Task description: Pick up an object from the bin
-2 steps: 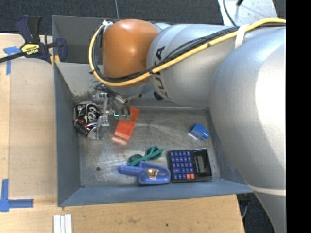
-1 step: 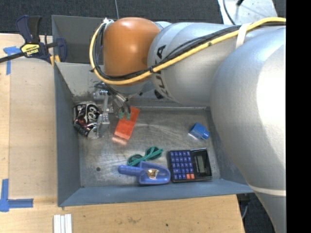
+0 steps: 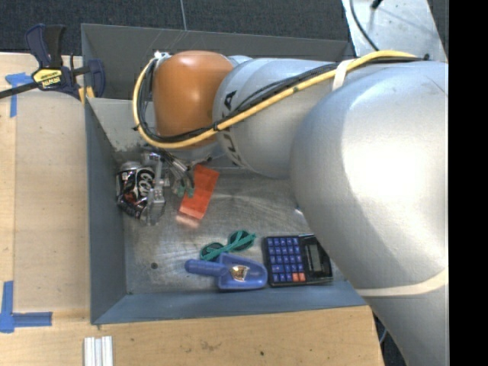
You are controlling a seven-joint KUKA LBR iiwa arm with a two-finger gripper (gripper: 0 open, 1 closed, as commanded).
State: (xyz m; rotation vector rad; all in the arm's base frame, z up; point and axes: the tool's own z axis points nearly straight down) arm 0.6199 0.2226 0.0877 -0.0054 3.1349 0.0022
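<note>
From where I stand, the grey metal bin (image 3: pixel 103 235) holds five loose things, and the crushed can (image 3: pixel 134 190), black with red and white print, is the one to steer by. It lies against the bin's left wall, about halfway along it. The gripper (image 3: pixel 164 189) hangs down from the arm's orange wrist cover, just beside the can on its right, low near the floor. I cannot tell whether the pincer is spread or pressed together, nor whether it touches the can. Just past the gripper from the can lies a flat orange block (image 3: pixel 198 195), tilted. Below and right of the can lie a folded pair of green-framed glasses and, touching it, a blue plastic piece (image 3: pixel 225 273). Farthest from the can is a black calculator (image 3: pixel 296 260) with blue keys.
</note>
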